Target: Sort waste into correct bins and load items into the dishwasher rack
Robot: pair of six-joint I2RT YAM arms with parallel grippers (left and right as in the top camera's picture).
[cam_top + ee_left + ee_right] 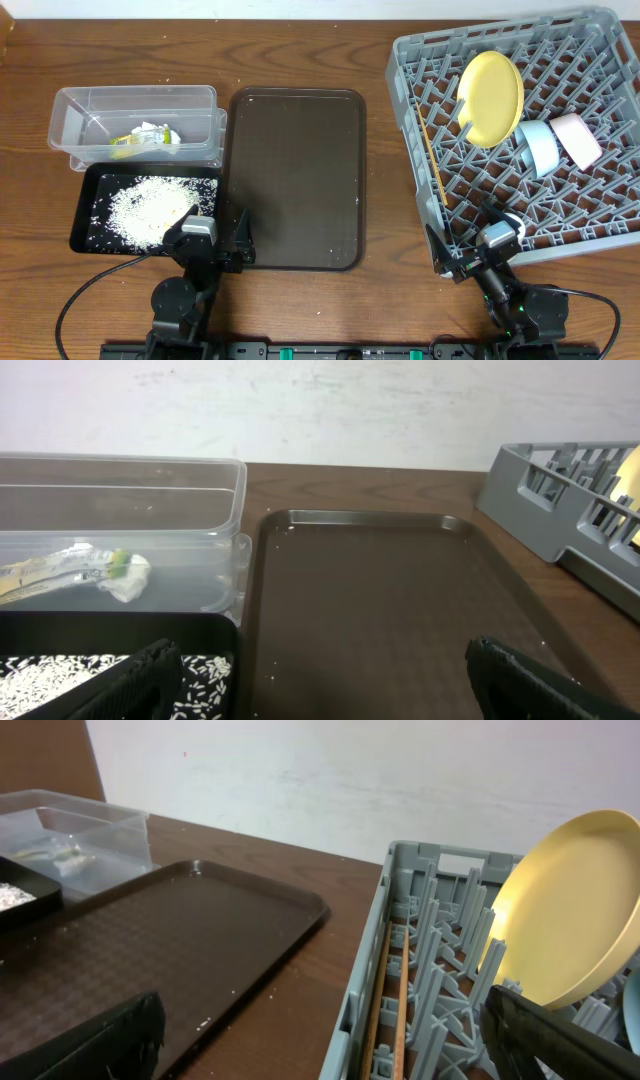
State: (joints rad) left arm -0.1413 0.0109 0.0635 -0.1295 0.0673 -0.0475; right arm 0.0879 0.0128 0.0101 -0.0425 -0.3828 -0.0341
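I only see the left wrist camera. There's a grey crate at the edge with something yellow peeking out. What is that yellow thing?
Observer: It's a round yellow plate, standing on its edge between the pegs of the grey crate.
Operator: Are any bowls in there too?
Observer: Yes. A light blue bowl and a white-pinkish bowl rest tipped over beside the plate.
Operator: Where did the chopsticks go?
Observer: The chopsticks lie flat inside the crate, along the wall nearest the brown tray.
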